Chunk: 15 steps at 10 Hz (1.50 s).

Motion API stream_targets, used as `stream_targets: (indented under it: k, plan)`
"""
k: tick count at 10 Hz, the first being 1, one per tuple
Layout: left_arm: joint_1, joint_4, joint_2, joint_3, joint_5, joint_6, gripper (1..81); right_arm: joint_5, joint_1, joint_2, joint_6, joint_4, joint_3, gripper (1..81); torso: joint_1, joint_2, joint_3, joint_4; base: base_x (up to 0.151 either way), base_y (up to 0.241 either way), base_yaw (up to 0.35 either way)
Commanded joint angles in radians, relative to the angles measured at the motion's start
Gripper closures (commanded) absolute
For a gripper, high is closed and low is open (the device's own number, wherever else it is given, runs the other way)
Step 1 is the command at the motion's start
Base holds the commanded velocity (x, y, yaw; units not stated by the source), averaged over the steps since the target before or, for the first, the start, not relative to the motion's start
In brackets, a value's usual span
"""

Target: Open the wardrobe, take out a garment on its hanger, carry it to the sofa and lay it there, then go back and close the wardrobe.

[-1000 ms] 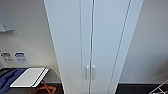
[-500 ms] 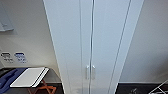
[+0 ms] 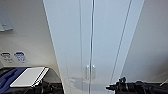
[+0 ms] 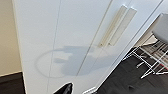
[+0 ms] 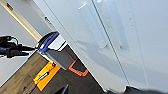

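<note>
Head view: shut, unlabelled wardrobe (image 3: pixel 92 37)

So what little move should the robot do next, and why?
Probably bring the right end effector up and across to the small vertical white handles of the tall white two-door wardrobe. Both doors look shut, the handles sit side by side at the middle seam, and that arm is low, off to the right of them.

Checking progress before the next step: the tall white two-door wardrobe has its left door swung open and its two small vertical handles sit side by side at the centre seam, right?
Not quite. Both doors of the tall white two-door wardrobe are shut, meeting at the centre seam, as the head view shows. The two small vertical handles do sit side by side there.
</note>
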State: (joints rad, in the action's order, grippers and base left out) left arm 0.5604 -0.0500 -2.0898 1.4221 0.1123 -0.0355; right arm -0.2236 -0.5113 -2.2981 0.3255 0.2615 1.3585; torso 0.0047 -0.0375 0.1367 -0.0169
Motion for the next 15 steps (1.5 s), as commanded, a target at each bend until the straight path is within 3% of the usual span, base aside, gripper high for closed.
stream_targets:
  k: [1,8,11,15]
  plan:
    - [-0.176,0.05,-0.072,0.081,0.096,-0.043,1.0,-0.06,0.203,-0.051,0.029,-0.007,0.062,1.0,0.0,0.0,0.0,0.0,0.0,0.0,0.0]
    - [-0.265,0.048,-0.311,0.303,0.153,-0.072,1.0,-0.071,0.319,-0.24,0.067,-0.005,0.272,1.0,0.002,0.002,0.002,0.0,0.0,0.0,0.0]
    - [-0.283,0.05,-0.394,0.366,0.15,-0.075,1.0,-0.051,0.323,-0.284,0.067,0.005,0.319,1.0,0.003,0.003,0.002,0.0,0.0,0.0,0.0]
    - [-0.296,0.05,-0.5,0.475,0.161,-0.076,1.0,-0.022,0.325,-0.411,0.066,0.015,0.488,1.0,0.003,0.003,0.003,0.0,0.0,0.0,0.0]
